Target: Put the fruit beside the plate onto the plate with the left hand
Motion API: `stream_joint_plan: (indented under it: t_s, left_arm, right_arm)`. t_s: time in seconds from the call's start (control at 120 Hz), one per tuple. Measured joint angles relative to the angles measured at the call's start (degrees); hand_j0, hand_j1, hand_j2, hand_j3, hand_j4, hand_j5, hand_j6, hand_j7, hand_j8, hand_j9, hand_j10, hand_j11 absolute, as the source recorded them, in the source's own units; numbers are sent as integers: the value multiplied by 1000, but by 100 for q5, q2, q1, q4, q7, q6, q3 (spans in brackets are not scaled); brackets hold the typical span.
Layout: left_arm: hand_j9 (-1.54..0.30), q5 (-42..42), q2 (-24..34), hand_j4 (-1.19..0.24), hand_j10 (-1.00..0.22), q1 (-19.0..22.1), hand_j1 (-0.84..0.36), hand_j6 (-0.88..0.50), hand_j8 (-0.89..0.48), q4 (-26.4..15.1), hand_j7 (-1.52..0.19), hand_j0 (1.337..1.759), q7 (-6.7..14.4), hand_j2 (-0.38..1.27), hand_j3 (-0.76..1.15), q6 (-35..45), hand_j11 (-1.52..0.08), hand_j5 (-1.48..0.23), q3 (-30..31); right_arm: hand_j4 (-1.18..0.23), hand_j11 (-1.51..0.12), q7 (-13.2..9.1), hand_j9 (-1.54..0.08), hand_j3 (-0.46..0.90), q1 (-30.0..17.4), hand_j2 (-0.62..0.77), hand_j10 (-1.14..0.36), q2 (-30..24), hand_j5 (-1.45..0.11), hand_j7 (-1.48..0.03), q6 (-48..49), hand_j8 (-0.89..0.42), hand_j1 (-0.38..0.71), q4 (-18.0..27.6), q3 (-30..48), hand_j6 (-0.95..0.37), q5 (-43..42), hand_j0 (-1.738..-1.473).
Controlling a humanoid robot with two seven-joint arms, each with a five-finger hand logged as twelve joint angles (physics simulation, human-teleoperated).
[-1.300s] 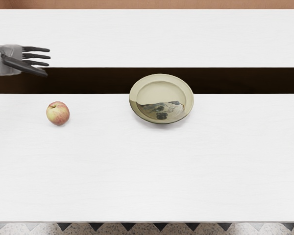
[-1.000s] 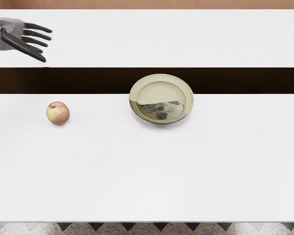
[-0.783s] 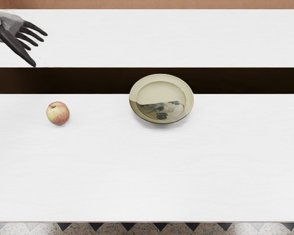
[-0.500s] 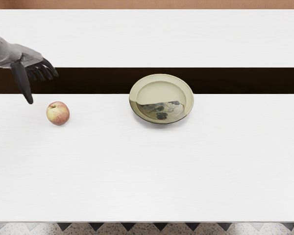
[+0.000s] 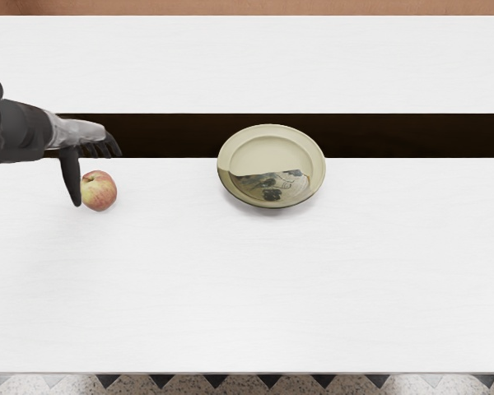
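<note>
The left robot hand (image 5: 81, 141) reaches in from the left edge of the tabletop (image 5: 255, 280) and hovers just above and behind the apple (image 5: 99, 191). It is open and holds nothing. Its thumb points down along the apple's left side; whether it touches cannot be told. Its other fingers (image 5: 107, 149) are loosely bent over the dark gap behind. The apple rests on the tabletop near its far edge, toward the left. The plate (image 5: 267, 150) sits well apart to the apple's right, against the far edge.

Bright, even, sharp, faint shadows
</note>
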Motion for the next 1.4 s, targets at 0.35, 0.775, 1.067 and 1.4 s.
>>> stream_joint_plan:
  t_s: [0.35, 0.775, 1.067, 1.4]
  left_arm:
    - [-321, -7, -542, -248, -248, 169, 54, -249, -249, 50, -321, 1658, 1, 50, 0, 911, -321, -321, 391]
    - [-324, -44, -881, -251, -250, 537, 51, -251, -251, 443, -324, 1658, 1, 51, 0, 1364, -324, -324, 706]
    - [-329, -51, -1076, -255, -254, 738, 46, -255, -255, 506, -329, 1658, -3, 52, 0, 1719, -329, -329, 789]
    - [-366, -53, -1100, -283, -283, 863, 12, -284, -284, 642, -366, 1658, -8, 58, 0, 1859, -366, -366, 800]
  right_arm:
    - [-26, -34, 0, -34, 0, 0, -5, -26, 0, -34, -34, 0, -26, -318, 2, -1, -26, 0, -1658]
    - [-26, -34, 0, -34, 0, 0, -5, -26, 0, -34, -34, 0, -26, -318, 1, 1, -26, 0, -1658]
    - [-26, -34, 0, -34, 0, 0, -5, -26, 0, -34, -34, 0, -26, -318, 1, 1, -26, 0, -1658]
    - [-26, -34, 0, -34, 0, 0, -5, -26, 0, -34, -34, 0, -26, -318, 0, 1, -26, 0, -1658]
